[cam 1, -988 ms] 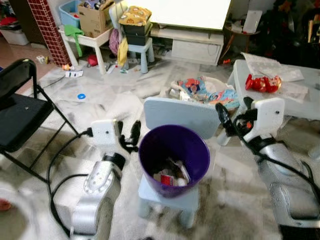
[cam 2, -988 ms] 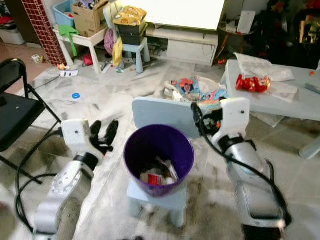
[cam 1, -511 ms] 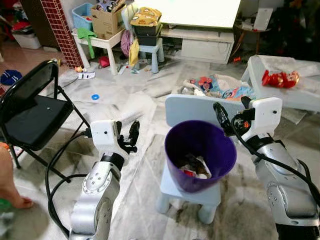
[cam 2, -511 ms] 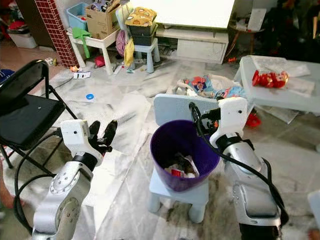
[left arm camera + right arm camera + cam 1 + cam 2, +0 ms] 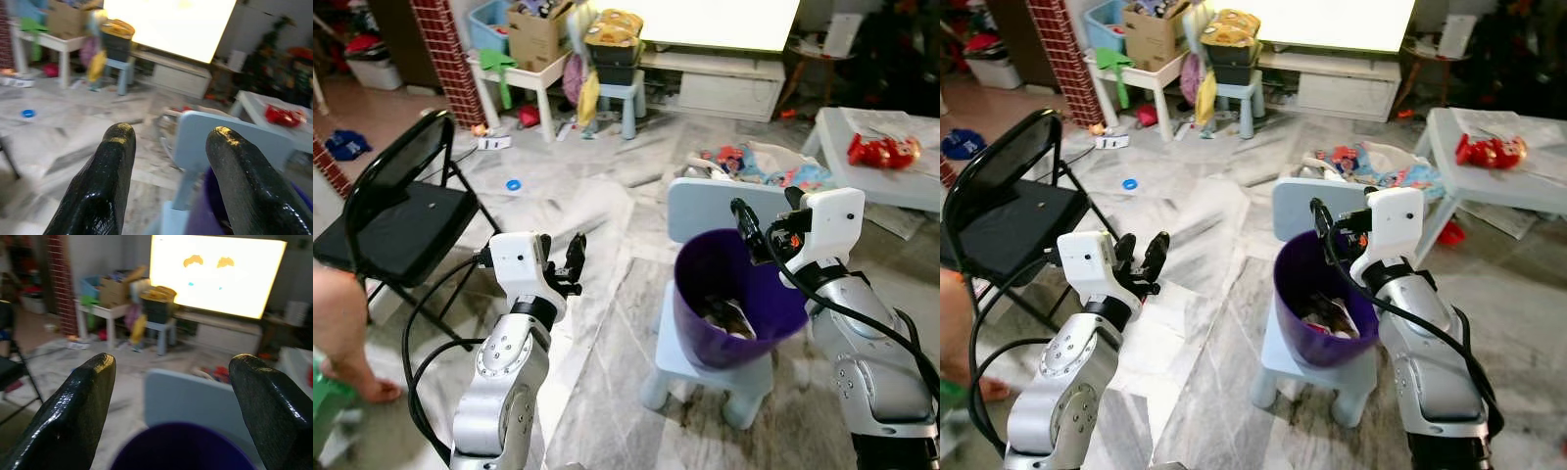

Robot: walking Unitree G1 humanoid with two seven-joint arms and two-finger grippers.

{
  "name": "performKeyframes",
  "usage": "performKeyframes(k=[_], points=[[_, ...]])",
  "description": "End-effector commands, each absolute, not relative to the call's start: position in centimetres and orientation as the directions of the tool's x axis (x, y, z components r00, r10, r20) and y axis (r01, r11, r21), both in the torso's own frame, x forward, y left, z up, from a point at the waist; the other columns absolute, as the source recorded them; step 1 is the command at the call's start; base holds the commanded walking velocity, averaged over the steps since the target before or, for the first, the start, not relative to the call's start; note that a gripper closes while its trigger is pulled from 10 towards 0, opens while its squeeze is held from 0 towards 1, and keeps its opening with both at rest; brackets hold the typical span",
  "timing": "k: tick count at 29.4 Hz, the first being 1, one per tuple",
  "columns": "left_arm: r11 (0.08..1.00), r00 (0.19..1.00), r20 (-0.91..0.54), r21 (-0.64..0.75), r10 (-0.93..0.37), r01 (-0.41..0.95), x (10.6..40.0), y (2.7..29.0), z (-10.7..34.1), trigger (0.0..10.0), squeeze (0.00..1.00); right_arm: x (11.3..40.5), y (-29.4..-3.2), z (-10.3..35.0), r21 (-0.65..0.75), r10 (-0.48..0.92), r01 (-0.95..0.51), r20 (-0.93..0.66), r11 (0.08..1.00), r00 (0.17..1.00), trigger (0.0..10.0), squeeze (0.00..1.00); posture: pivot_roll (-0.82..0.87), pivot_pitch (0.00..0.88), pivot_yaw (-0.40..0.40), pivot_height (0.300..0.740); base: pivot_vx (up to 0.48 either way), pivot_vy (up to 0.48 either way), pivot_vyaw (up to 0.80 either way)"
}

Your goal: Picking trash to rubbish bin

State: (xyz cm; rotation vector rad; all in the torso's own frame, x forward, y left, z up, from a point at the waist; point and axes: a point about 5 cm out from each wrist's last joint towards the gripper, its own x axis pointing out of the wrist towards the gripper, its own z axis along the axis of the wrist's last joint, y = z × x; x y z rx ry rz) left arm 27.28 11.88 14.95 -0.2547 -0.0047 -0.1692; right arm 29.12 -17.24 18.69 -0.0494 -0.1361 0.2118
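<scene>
Tools first: my left tool (image 5: 1143,262) is raised in front of me with its two black fingers spread apart and nothing between them, hanging over the marble floor (image 5: 607,323) to the left of the bin. My right tool (image 5: 171,396) is likewise released, fingers wide, holding nothing; from the head cameras I see it at the far right rim of the purple rubbish bin (image 5: 729,323), its wrist block just above the rim.

The bin is a deep violet plastic bucket, glossy, tapering toward the base, and it looks tilted slightly toward me. It stands on the seat of a small pale-blue child's chair (image 5: 705,367), whose backrest rises just behind it. Inside, at the bottom, I can see crumpled trash (image 5: 726,318), with white and dark scraps and a bit of red; I cannot make out single pieces.

Further out, a black folding chair (image 5: 396,211) stands well to the left. Behind the little chair lies a heap of colourful cloth (image 5: 759,166) on the floor. To the right is a pale low tabletop (image 5: 881,176) carrying a red wrapper-like bundle (image 5: 881,150). At the far wall a bright screen (image 5: 215,274) glows above a white cabinet, with a cardboard box (image 5: 536,22) on a small white table beside it. A person's bare foot (image 5: 347,338) shows at the left edge.
</scene>
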Motion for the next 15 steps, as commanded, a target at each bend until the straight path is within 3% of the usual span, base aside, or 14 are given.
performKeyframes(k=[1, 15], points=[[0.946, 0.983, 0.031, -0.265, -0.184, 0.185, 27.45, 11.27, 15.01, 10.0, 0.00, 29.19, -17.73, 18.93, -0.069, 0.194, -0.186, 0.134, 0.980, 0.972, 10.0, 0.00, -0.01, 0.083, -0.010, 0.740, 0.000, 0.000, -0.80], [0.944, 0.983, 0.048, -0.276, -0.176, 0.182, 27.80, 11.04, 15.36, 10.0, 0.00, 29.44, -17.36, 19.20, -0.074, 0.213, -0.204, 0.143, 0.976, 0.966, 10.0, 0.00, -0.02, 0.083, -0.018, 0.740, 0.000, 0.000, -0.80]])
